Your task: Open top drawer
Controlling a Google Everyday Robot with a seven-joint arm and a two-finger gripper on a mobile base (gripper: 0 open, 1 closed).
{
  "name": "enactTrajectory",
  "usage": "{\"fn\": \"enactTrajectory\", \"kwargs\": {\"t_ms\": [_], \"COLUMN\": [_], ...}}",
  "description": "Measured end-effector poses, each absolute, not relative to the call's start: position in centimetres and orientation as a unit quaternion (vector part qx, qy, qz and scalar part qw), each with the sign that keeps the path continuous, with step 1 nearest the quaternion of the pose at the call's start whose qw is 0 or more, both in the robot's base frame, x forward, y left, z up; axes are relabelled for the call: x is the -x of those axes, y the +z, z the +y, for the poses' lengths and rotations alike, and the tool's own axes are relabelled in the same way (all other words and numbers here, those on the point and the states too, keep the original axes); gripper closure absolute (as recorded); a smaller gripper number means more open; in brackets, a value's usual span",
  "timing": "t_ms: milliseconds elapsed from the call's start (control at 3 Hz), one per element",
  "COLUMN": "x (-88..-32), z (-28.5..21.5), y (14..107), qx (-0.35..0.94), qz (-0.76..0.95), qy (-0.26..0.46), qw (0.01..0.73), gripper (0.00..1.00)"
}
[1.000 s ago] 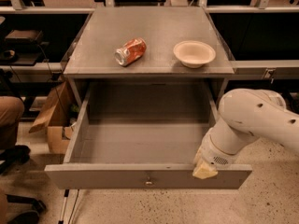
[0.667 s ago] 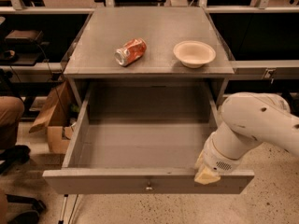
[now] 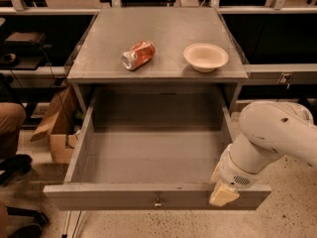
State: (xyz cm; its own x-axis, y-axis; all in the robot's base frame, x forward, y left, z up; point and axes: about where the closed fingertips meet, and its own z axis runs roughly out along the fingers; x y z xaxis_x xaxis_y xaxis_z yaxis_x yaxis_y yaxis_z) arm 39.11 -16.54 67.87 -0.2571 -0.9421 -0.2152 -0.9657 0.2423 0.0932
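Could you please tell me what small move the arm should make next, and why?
Probably lift the gripper up and clear of the front panel. The top drawer stands pulled far out, its whole floor showing, and the gripper sits at the panel's right end, right of the knob, so further pulling seems unneeded.

We log the top drawer (image 3: 124, 198) as plain grey inside and out, its small knob (image 3: 158, 202) metallic. The worktop (image 3: 163, 29) is the same flat grey. On it we record a can (image 3: 138, 55), orange-red with a silver end, and a cream bowl (image 3: 205, 56). The arm (image 3: 270, 135) is white. Its pincer (image 3: 224, 195), at the drawer front's right end, is pale yellow-cream. The floor (image 3: 290, 217) is speckled beige.
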Motion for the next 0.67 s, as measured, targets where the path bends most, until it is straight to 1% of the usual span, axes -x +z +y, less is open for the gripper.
{"fn": "enactTrajectory", "kwargs": {"t_ms": [333, 667], "x": [-39.02, -39.01], "z": [-16.29, -16.28], "y": [67.76, 67.75], "qx": [0.611, 0.612], "qz": [0.782, 0.782], "qy": [0.107, 0.107], "qw": [0.059, 0.059], "gripper": [0.00, 0.00]}}
